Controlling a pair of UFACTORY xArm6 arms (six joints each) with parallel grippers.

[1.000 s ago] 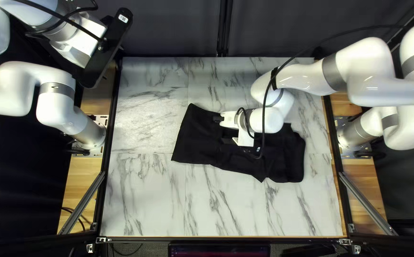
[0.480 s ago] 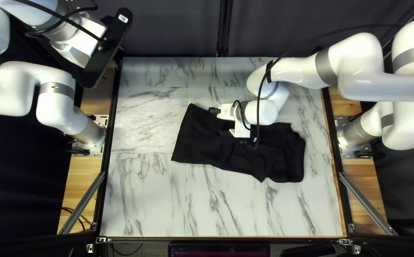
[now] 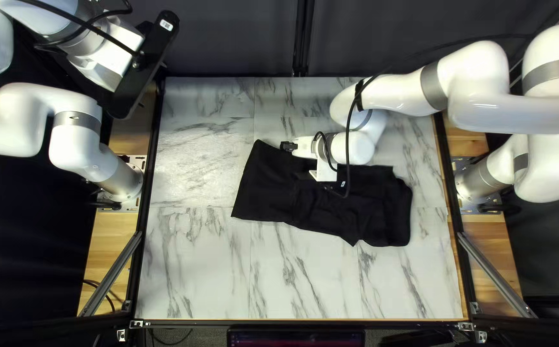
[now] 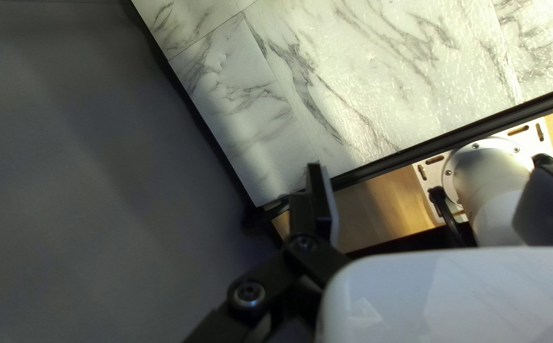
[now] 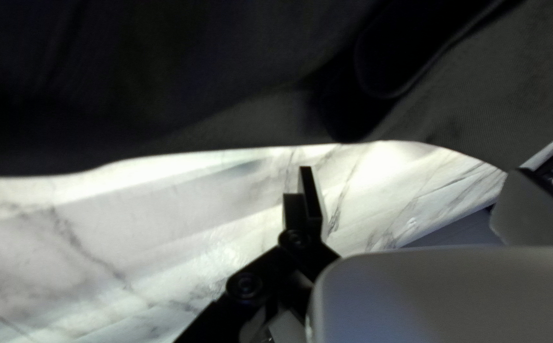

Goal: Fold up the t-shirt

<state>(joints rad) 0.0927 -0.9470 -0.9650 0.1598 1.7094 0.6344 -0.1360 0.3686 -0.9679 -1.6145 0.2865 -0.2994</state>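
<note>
A robotics lab, by the look of it, is housing a two-arm work cell.
A left arm (image 3: 77,138) and a right arm (image 3: 478,71) are standing at opposite sides of a marble-patterned table (image 3: 196,270), their bases sitting over wooden boards (image 3: 109,234); in the left wrist view, screws are fastening one base to a slotted metal plate (image 4: 434,173). Black rails (image 3: 228,323) are edging the tabletop, metal struts (image 3: 112,274) are slanting at its sides, a dark curtain (image 3: 228,38) is hanging behind, and a screen (image 3: 295,338) is glowing at the near edge.
</note>
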